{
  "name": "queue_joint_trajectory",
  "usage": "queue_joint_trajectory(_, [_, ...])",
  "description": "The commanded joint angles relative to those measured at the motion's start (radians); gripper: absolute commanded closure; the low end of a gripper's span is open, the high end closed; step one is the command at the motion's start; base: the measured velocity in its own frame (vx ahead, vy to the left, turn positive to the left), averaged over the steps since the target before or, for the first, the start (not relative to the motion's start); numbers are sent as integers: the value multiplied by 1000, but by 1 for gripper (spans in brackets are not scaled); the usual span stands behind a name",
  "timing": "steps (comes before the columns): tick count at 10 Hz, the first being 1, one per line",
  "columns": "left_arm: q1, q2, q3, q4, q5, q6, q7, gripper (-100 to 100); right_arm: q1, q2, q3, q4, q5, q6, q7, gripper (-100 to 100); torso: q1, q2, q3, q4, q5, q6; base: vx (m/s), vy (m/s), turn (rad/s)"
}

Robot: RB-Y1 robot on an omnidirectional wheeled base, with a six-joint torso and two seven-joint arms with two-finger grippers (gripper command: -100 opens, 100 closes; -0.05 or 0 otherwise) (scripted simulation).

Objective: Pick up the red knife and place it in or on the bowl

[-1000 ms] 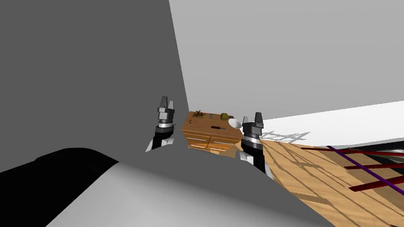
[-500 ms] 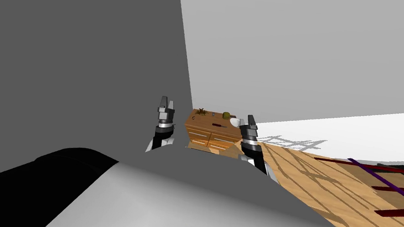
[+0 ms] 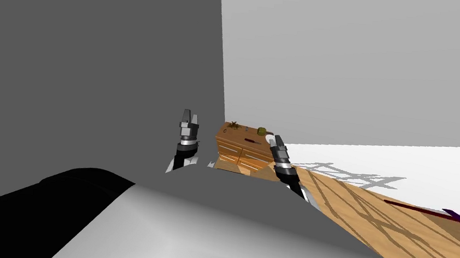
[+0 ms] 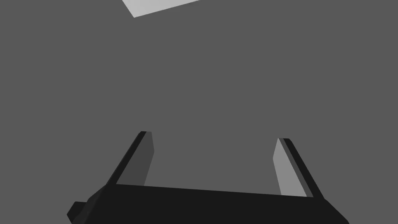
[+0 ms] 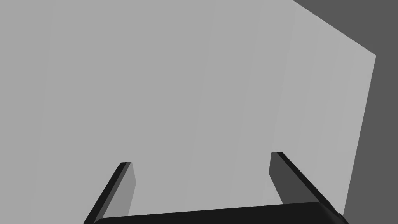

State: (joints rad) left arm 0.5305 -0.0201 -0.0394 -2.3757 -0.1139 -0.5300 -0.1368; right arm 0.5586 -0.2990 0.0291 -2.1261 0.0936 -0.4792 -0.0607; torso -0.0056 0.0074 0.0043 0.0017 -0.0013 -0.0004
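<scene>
I am turning my body, so the whole picture is sliding sideways. The wooden floor (image 3: 372, 215) is showing less of the red and purple bars (image 3: 450, 213) than one second ago; they are slipping off at the far right. The wooden cabinet (image 3: 237, 154) with drawers is staying ahead of me, well apart from both arms. I think this means I am lining up with it and am not yet close enough to reach.

My right arm is leaning over toward the cabinet now, where before it was standing straight up. The right gripper (image 3: 277, 138) is empty, with its two fingers standing wide apart. The left gripper (image 3: 190, 115) is staying where it was, also spread wide and holding nothing.

A bit of the white bowl (image 3: 270, 137) is peeking out at the right edge of the cabinet top, partly behind my right gripper. The red knife (image 3: 250, 140) is lying flat near the front edge of the top, untouched.
</scene>
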Motion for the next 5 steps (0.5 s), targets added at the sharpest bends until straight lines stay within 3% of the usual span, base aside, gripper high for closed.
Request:
queue_joint_trajectory(1, [0, 0, 0, 0, 0, 0, 0, 0, 25, -50, 20, 29, 25, -15, -5, -100, 0, 0, 0, 0, 0, 0, -209, -100, 364])
queue_joint_trajectory(2, [0, 0, 0, 0, 0, 0, 0, 0, 25, -68, 20, 29, 25, -15, -5, -100, -3, 4, 2, 1, 0, 0, -144, -82, 208])
queue_joint_trajectory(4, [0, 0, 0, 0, 0, 0, 0, 0, 54, -137, 48, 83, 59, -37, -14, -100, -2, -1, 0, 0, 0, 0, -139, -67, 460])
queue_joint_trajectory(5, [0, 0, 0, 0, 0, 0, 0, 0, 54, -163, 48, 83, 59, -37, -14, -100, -2, 2, 1, 0, 0, 0, -138, -52, 148])
